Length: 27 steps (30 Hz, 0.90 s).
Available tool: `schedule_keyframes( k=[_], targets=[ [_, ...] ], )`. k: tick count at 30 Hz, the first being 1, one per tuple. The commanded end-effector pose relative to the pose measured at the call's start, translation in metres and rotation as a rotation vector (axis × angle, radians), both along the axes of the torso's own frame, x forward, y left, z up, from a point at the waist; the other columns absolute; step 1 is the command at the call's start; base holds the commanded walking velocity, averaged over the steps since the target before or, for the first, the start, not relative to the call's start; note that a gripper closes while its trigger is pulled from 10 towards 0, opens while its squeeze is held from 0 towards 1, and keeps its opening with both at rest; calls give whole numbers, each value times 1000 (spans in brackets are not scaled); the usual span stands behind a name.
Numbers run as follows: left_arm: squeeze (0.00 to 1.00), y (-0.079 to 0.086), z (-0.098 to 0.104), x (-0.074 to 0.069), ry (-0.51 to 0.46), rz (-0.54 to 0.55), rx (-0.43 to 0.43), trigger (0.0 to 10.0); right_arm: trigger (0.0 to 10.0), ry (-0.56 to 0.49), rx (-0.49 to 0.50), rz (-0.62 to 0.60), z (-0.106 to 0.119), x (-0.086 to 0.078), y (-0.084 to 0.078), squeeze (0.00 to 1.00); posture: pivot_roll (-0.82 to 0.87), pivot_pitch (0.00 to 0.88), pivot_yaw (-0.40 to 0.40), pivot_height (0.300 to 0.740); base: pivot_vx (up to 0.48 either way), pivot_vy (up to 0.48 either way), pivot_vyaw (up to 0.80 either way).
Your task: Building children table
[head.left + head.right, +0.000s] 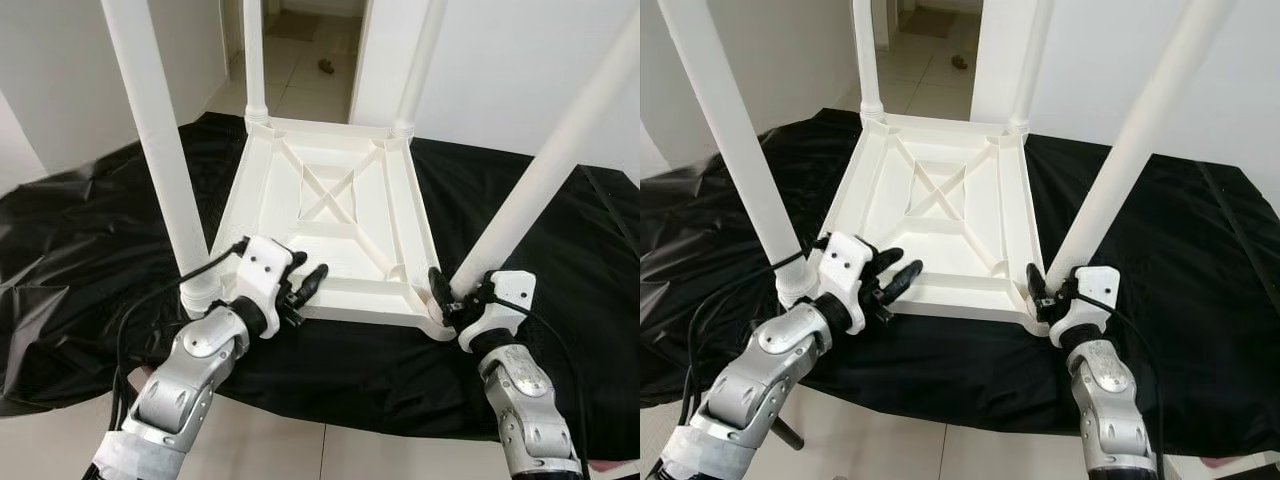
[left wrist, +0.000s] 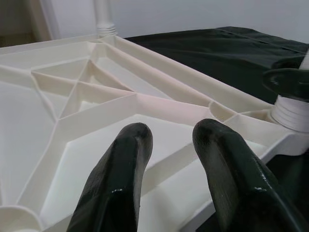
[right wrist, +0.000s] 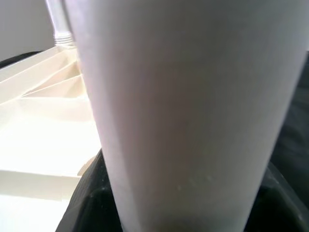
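A white plastic table [image 1: 330, 215] lies upside down on a crinkly black sheet [image 1: 80, 260], its four round legs up. The left gripper [image 1: 312, 280] hovers above its ribbed underside, fingers apart. The right gripper [image 1: 445, 300] hugs the near right leg [image 1: 540, 170].

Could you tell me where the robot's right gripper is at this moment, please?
The right gripper is at the base of the near right table leg, at that corner of the upturned white tabletop.
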<state>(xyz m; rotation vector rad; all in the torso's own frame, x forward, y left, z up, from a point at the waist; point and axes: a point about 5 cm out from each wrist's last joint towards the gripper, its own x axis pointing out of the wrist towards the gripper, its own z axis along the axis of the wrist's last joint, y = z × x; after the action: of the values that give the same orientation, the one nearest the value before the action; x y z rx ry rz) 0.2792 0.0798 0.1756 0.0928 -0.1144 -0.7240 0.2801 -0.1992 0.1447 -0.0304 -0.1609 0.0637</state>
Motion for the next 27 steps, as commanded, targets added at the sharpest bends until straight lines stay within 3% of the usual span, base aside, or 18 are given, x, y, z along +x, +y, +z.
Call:
schedule_keyframes(
  k=[1,2,9,10,11,15,16,20,21,22,27],
  targets=[
    [0,-8,-4,-6,6,-152,44,10000,0,87,-24,-108,-17,-3,-14,0,41,95,-11,740,0,0,0],
    [0,-13,-4,-7,2,-166,39,10000,0,111,-22,-185,-21,-2,-13,0,46,95,-15,740,0,0,0],
    [0,-19,-3,-8,-5,-182,36,10000,0,161,12,-263,-32,-2,0,0,52,94,-17,740,0,0,0],
    [0,-20,-3,-9,-5,-186,36,10000,10000,177,37,-263,-35,-2,7,0,55,91,-17,740,0,0,0],
    [0,-20,-3,-9,-5,-190,41,10000,10000,164,60,-226,-34,-3,16,0,53,88,-15,740,0,0,0],
    [0,-21,-6,-11,1,-216,57,10000,10000,125,97,-154,-30,-4,25,0,49,87,-13,740,0,0,0],
    [0,-24,-10,-14,-7,-240,90,10000,10000,105,108,-134,-28,-4,24,1000,41,85,-13,740,0,0,0],
    [0,-28,-14,-16,-15,-266,123,10000,10000,89,106,-130,-25,-4,21,1000,34,86,-13,740,0,0,0],
    [0,-38,-23,-20,-50,-309,187,10000,10000,51,85,-52,-18,-4,18,1000,25,85,-13,740,0,0,0],
    [0,-42,-26,-21,-61,-323,212,10000,10000,37,80,-13,-15,-4,17,0,23,84,-13,740,0,0,0],
    [0,-52,-28,-23,-78,-361,230,10000,10000,21,63,37,-10,-3,12,0,17,80,-11,740,0,0,0]
  ],
)
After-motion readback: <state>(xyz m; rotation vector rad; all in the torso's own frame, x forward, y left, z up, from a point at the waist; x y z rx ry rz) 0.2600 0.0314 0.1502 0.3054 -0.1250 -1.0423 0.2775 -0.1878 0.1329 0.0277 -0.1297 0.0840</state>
